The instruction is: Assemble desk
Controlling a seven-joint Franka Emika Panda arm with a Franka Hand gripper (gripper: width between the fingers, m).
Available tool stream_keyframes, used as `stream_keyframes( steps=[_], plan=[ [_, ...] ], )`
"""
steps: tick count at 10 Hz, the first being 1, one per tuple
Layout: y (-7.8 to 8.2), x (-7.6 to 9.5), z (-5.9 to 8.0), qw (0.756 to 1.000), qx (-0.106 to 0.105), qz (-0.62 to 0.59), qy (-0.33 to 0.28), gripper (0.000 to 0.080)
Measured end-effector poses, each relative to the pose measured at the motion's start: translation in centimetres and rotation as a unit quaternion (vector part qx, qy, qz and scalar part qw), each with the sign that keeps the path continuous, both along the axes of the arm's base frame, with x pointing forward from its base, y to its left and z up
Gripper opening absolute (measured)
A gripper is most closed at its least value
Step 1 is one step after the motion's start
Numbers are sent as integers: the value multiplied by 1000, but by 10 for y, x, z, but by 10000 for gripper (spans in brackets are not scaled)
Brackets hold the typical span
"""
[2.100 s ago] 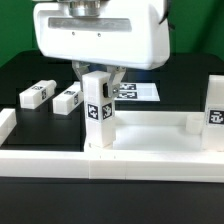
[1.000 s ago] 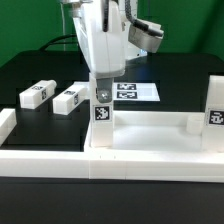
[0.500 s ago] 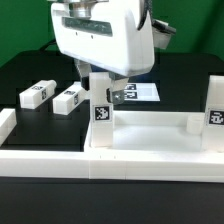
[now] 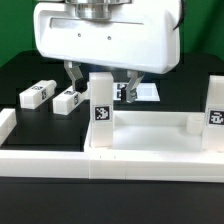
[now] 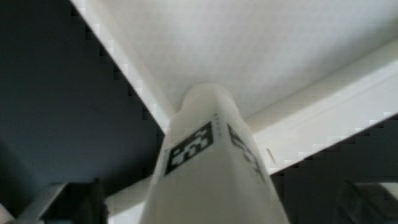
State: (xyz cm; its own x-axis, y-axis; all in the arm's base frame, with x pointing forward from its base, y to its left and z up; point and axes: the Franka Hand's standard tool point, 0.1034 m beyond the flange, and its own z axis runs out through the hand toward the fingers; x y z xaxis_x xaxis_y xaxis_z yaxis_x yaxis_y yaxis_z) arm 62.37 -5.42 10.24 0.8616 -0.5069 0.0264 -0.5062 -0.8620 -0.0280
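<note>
The desk's white tabletop [image 4: 150,131] lies in the middle of the exterior view, and its pale surface [image 5: 267,50] fills much of the wrist view. One tagged leg block [image 4: 100,108] stands upright on its corner toward the exterior view's left, seen end-on as the leg block [image 5: 214,150] in the wrist view. My gripper [image 4: 101,90] hangs over this leg, open, with a dark finger [image 4: 71,80] on either side and a gap to the leg on both. A second leg [image 4: 215,105] stands at the right corner. Two loose legs [image 4: 35,94] [image 4: 67,99] lie on the black table.
Long white border rails [image 4: 50,160] run along the front and the exterior view's left edge. The marker board [image 4: 143,92] lies flat behind the upright leg, partly hidden by my gripper. Black table [image 4: 40,125] shows between the rails and the loose legs.
My gripper has turned about the upright leg and its fingers have spread apart, letting go of the leg. The leg stays standing on the tabletop corner.
</note>
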Motion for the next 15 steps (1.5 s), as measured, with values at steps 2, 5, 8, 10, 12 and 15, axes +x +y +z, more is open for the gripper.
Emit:
stream_keyframes(
  steps=[2, 5, 8, 10, 12, 15],
  plan=[
    [4, 0, 0, 997, -9, 82, 2, 649],
    [0, -1, -1, 982, -13, 191, 2, 649],
    [-3, -1, -1, 958, -16, 285, 2, 649],
    [-5, -1, -1, 951, -17, 310, 2, 533],
    [-5, -1, -1, 951, -17, 309, 1, 398],
    [-5, -2, -1, 956, -16, 293, 1, 289]
  ],
)
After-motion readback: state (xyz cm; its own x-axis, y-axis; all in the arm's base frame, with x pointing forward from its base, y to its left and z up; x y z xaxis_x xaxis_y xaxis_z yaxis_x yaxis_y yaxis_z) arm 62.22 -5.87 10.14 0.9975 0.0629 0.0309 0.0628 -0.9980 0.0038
